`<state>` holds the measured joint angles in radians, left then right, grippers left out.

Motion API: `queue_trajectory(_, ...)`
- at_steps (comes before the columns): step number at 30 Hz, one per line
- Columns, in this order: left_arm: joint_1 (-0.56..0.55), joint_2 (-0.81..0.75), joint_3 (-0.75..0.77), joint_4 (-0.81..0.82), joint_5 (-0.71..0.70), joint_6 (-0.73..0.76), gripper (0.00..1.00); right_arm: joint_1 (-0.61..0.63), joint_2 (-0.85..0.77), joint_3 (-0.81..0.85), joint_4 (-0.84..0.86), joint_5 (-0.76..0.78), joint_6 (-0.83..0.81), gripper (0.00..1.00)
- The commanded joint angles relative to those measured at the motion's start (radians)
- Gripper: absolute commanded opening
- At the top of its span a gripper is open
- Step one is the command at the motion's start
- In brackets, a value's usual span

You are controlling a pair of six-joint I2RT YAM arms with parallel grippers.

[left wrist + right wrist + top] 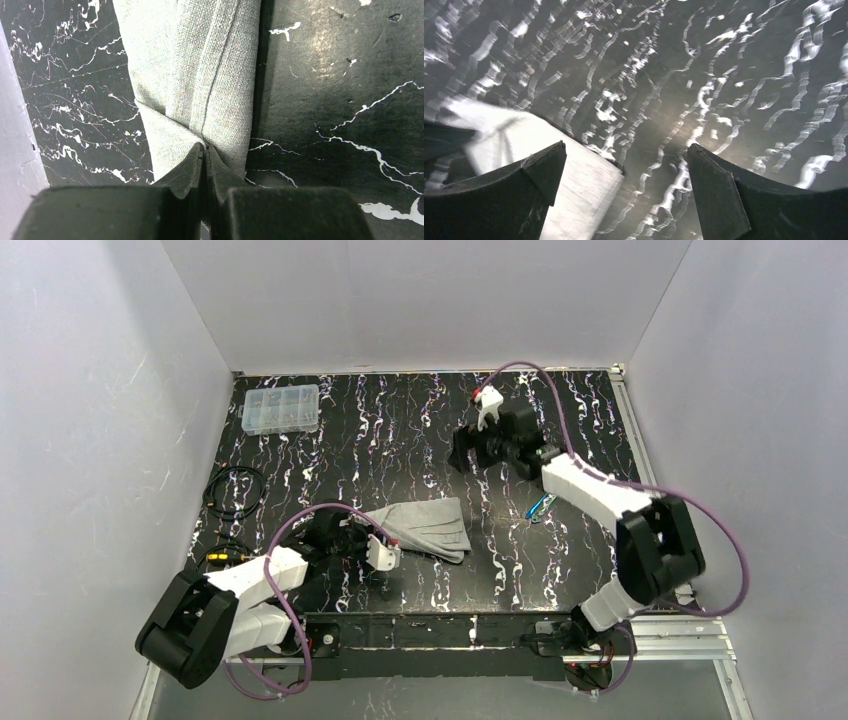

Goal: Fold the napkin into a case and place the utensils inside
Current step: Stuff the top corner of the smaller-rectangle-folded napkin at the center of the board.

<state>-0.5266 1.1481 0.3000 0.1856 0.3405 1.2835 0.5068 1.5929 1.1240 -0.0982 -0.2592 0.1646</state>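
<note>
The limp, light napkin lies bunched on the table, the left tool clamped on its near-left end, where a pinched hem likely holds best, while the right tool hangs wide apart well beyond it, the slim utensils to the napkin's right.

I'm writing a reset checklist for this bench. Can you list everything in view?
napkin: one, light grey, partly folded, front centre of the table.
utensils: small slim pieces, one blue, count unclear, lying right of the napkin.
compartment box: one, clear plastic, far left corner.
cable bundles: two, black, along the left edge.
table: one, black with white veining.
left fingers: two, black, shut on the napkin's near end.
right fingers: two, black, spread open and holding nothing, over the far right-centre of the table.
</note>
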Motion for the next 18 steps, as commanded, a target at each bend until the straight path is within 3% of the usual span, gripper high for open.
queue_trajectory(1, -0.007, 0.0, -0.043, -0.145, 0.035, -0.028, 0.0, 0.194, -0.265, -0.304, 0.274, 0.25, -0.482, 0.99)
queue_trajectory(3, -0.007, -0.003, -0.042, -0.146, 0.032, -0.035, 0.0, 0.211, -0.411, -0.47, 0.372, 0.161, -0.622, 0.99)
queue_trajectory(7, -0.007, -0.01, -0.044, -0.148, 0.034, -0.042, 0.0, 0.206, -0.415, -0.392, 0.038, 0.023, -0.699, 0.99)
queue_trajectory(9, -0.007, -0.012, -0.046, -0.148, 0.033, -0.045, 0.0, 0.208, -0.406, -0.375, -0.031, -0.06, -0.684, 0.99)
queue_trajectory(14, -0.007, -0.017, -0.051, -0.14, 0.032, -0.048, 0.0, 0.286, -0.426, -0.47, 0.045, -0.08, -0.698, 0.99)
queue_trajectory(18, -0.007, -0.015, -0.052, -0.137, 0.029, -0.049, 0.0, 0.341, -0.37, -0.45, 0.015, -0.07, -0.746, 0.99)
